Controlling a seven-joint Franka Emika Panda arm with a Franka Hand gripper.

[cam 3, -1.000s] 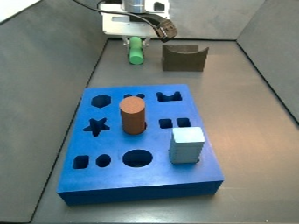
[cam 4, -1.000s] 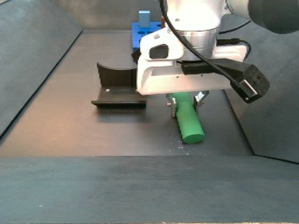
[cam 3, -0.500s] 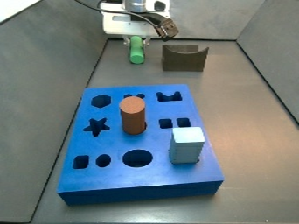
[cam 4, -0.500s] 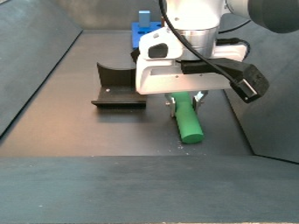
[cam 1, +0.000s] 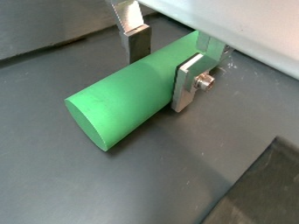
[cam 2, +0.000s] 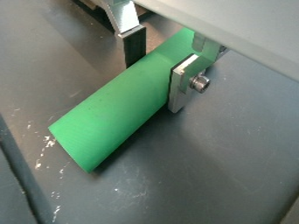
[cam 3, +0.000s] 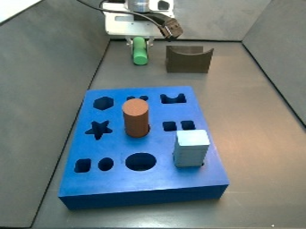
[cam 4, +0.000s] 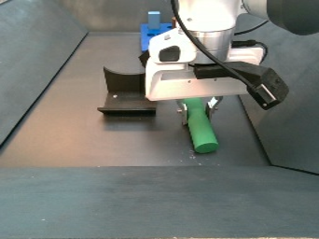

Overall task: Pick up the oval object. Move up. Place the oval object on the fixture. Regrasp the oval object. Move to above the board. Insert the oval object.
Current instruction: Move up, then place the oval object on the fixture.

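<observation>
Near the far edge of the desk, the gripper (cam 1: 162,59) pinches the peg (cam 1: 138,94) lying flat, fingers on both sides, ready to lift it toward the fixture (cam 3: 188,59).

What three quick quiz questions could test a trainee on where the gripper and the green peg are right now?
1. True or false: the oval object lies on the floor with the gripper straddling it.
2. What stands on the board? A) nothing B) a brown cylinder and a pale cube C) the peg
3. Fill in: the fixture holds ____.

Key: 1 true; 2 B; 3 nothing.
</observation>
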